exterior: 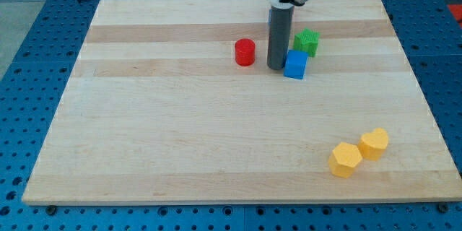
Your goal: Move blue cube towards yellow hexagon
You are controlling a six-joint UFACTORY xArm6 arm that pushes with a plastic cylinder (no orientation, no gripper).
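The blue cube sits on the wooden board near the view's top, right of centre. My tip stands right against the cube's left side, between it and a red cylinder. The yellow hexagon lies far off at the view's bottom right, touching a second yellow block, which is heart-shaped, on its upper right.
A green block with a ridged outline sits just above and right of the blue cube, almost touching it. The wooden board is edged by a blue perforated table. The arm's dark body hangs at the view's top centre.
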